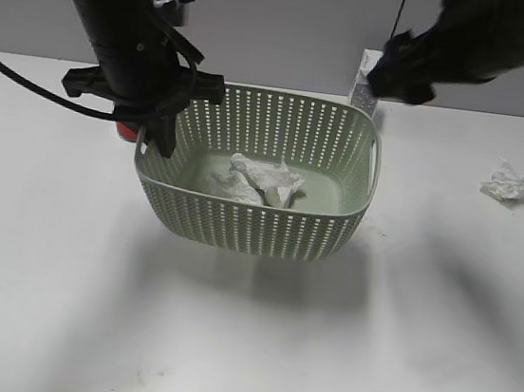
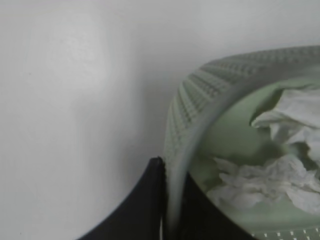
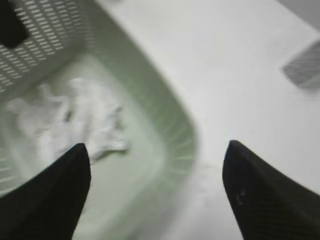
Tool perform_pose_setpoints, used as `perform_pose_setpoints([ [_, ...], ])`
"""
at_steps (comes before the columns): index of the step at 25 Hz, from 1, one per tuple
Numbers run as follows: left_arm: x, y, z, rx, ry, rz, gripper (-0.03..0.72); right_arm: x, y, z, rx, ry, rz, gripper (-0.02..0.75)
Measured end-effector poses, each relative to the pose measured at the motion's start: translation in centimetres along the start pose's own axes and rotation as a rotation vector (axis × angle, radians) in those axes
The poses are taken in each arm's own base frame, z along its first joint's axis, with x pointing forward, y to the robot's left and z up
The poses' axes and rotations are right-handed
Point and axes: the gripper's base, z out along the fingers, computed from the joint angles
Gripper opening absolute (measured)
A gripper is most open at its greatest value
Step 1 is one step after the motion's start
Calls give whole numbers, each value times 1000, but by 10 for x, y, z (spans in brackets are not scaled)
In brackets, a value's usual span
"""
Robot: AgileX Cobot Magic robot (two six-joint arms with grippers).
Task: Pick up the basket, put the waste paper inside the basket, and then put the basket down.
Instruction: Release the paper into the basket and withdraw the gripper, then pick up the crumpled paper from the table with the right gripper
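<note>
In the exterior view the basket (image 1: 257, 172) is seen on or just above the counter (image 1: 42, 274) with waste paper (image 1: 254, 181) inside and one wad (image 1: 510, 183) left outside; in the left wrist view the left jaws are clamped on its rim, which could slip; in the right wrist view the right jaws are apart and empty.

A bare robot test bench in a lab: a plain white table (image 1: 38, 302) fills the frame below a blank grey wall (image 1: 283, 26) along the top, with two black robot arms and a trailing cable at the upper corners.
</note>
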Motion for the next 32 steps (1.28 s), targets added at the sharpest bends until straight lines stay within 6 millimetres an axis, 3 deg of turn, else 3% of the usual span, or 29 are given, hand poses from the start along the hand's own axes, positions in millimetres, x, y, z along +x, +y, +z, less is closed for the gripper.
perform_pose_setpoints([
  [3, 0, 0, 0, 0, 0, 0, -1, -6, -52, -11, 207, -60, 52, 601],
  [5, 0, 0, 0, 0, 0, 0, -1, 0, -93, -11, 319, -97, 121, 589],
  [9, 0, 0, 0, 0, 0, 0, -1, 34, -158, 15, 434, -77, 239, 582],
  [12, 0, 0, 0, 0, 0, 0, -1, 59, -184, 46, 461, -58, 274, 581],
  [18, 0, 0, 0, -1, 3, 0, -1, 105, -198, 99, 440, 101, 179, 581],
  [28, 1, 0, 0, -2, 7, 0, -1, 143, -210, 121, 451, 163, 480, 570],
  [30, 1, 0, 0, -2, 7, 0, -1, 144, -211, 122, 451, 156, 531, 507],
  [32, 1, 0, 0, -2, 7, 0, -1, 145, -210, 122, 447, 166, 587, 356],
])
